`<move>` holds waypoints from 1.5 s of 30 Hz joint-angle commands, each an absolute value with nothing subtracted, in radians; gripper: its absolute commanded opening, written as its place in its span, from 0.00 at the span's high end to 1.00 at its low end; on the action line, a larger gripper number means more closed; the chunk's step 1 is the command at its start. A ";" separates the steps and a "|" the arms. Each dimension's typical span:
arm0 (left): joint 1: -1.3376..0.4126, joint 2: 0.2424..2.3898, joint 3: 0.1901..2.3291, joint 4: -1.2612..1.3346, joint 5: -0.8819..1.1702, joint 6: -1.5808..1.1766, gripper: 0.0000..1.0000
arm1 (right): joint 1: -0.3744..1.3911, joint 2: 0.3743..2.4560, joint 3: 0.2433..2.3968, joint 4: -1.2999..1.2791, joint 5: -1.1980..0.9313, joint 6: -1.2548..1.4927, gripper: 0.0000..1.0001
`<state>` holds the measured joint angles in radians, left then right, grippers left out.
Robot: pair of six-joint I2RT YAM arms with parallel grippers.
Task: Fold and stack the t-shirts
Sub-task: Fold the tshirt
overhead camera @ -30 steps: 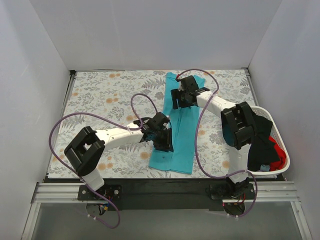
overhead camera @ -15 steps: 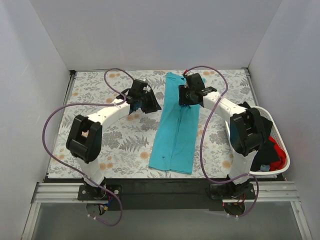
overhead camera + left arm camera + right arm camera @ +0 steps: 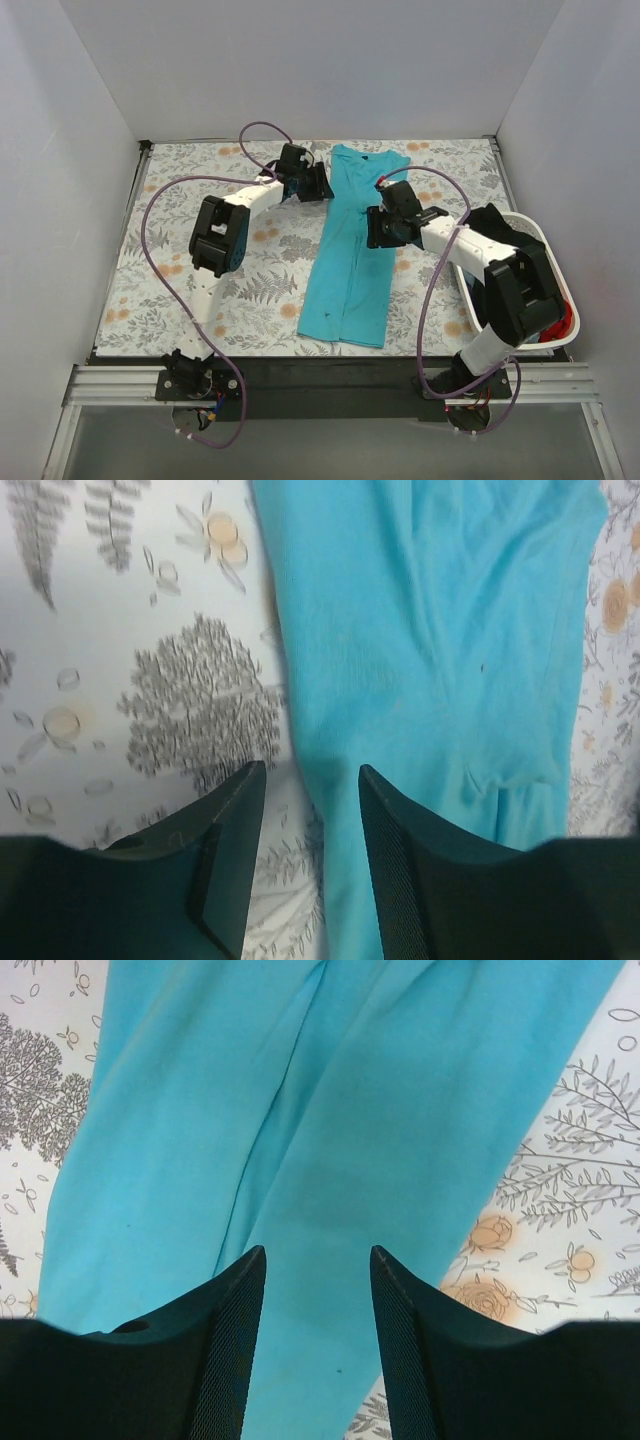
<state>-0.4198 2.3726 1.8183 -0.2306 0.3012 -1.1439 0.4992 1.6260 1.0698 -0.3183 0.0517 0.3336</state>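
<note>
Top external, floral cloth (image 3: 265,290), t-shirt (image 3: 350,270), white walls (image 3: 320,70)

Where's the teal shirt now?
Top view: the teal t-shirt lies centre-table on the floral cloth, a long strip, left gripper at its far-left edge, right gripper over its right side.

Plain white walls (image 3: 330,70) on three sides; counter (image 3: 330,372) covered by grey floral cloth (image 3: 190,190); even light.

Red t-shirt (image 3: 563,322) mostly hidden behind right arm (image 3: 520,288).
</note>
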 commanded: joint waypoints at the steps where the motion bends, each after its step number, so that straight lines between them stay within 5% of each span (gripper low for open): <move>1: -0.411 2.428 1.925 -0.288 0.284 -1.069 0.59 | 0.500 1.548 1.022 -0.278 0.057 0.348 0.48; 13: -0.402 2.491 1.957 -0.216 0.318 -1.101 0.91 | 0.518 1.359 0.851 -0.276 0.008 0.393 0.48; 23: -0.393 2.517 1.990 -0.161 0.347 -1.131 0.86 | 0.676 1.253 0.712 -0.296 0.040 0.501 0.39; 32: -0.356 2.523 1.987 -0.141 0.276 -1.166 0.98 | 0.845 1.292 0.730 -0.321 0.117 0.580 0.38; 41: -0.308 2.536 2.012 -0.117 0.301 -1.189 0.99 | 0.917 1.313 0.722 -0.333 0.163 0.618 0.37; 45: -0.308 2.545 2.029 -0.118 0.350 -1.183 0.81 | 0.946 1.301 0.738 -0.356 0.181 0.635 0.37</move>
<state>-0.3107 2.5439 2.0045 -0.1028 0.3420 -1.1961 0.9222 1.3117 0.7105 -0.3290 0.1379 0.6052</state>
